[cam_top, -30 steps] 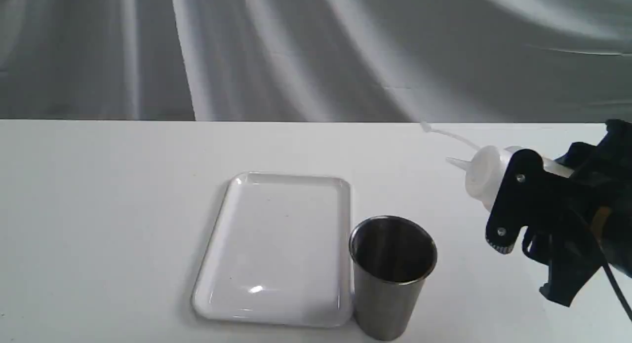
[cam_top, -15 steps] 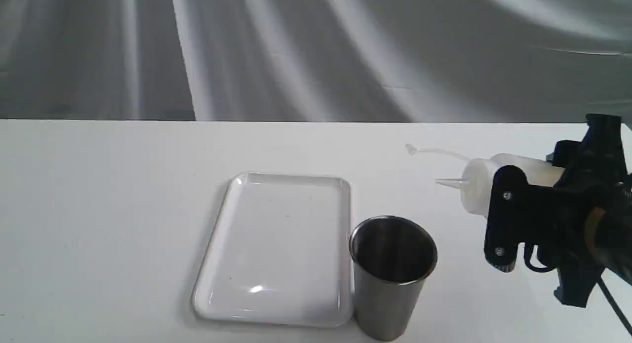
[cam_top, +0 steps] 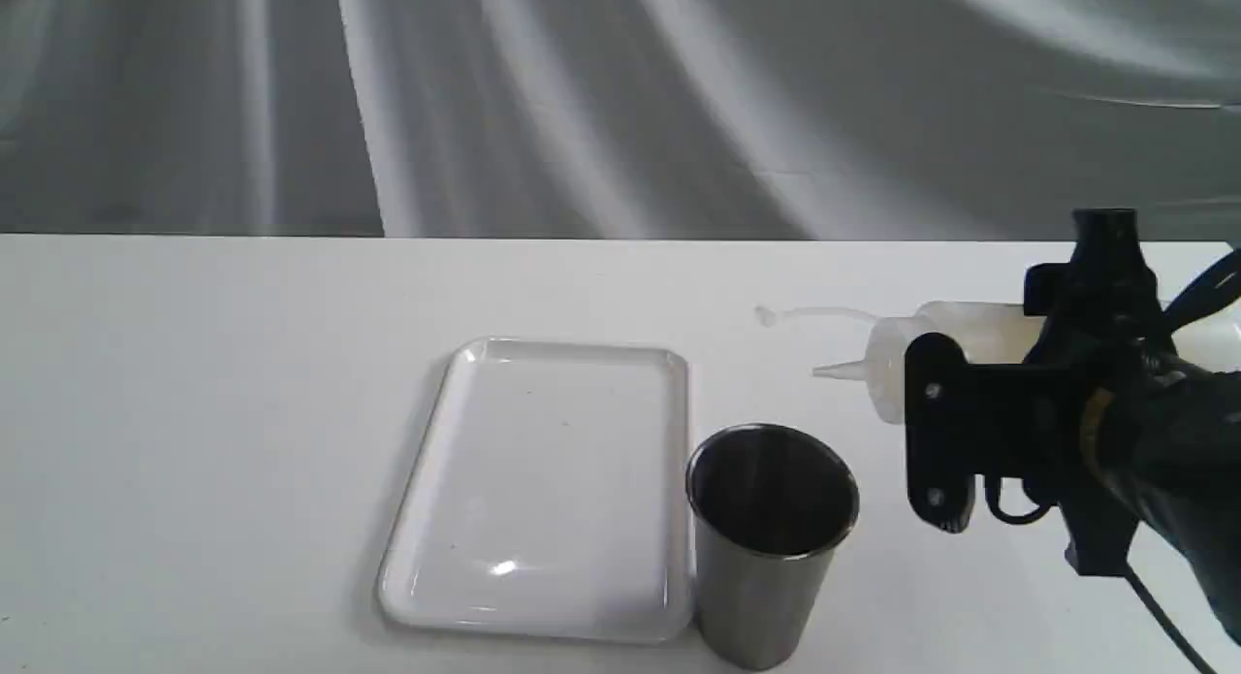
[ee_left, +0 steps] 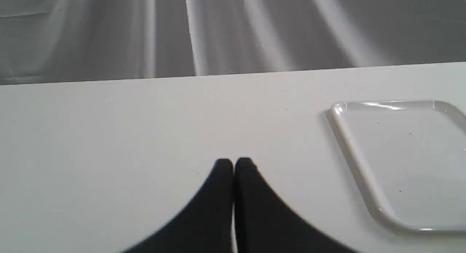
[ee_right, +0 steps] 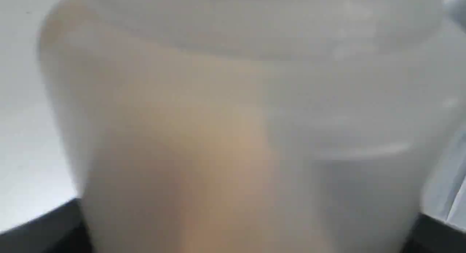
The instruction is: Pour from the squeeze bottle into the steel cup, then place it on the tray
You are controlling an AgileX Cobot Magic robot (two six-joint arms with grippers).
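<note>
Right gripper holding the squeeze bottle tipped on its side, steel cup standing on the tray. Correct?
No. In the exterior view the steel cup stands on the table beside the right edge of the tray, not on it. Rest holds: the right gripper holds the squeeze bottle tipped on its side.

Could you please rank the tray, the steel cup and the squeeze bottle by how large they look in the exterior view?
1. The tray, clearly largest.
2. The steel cup.
3. The squeeze bottle, by its visible part; much is hidden, so cup versus bottle is unsure.
</note>
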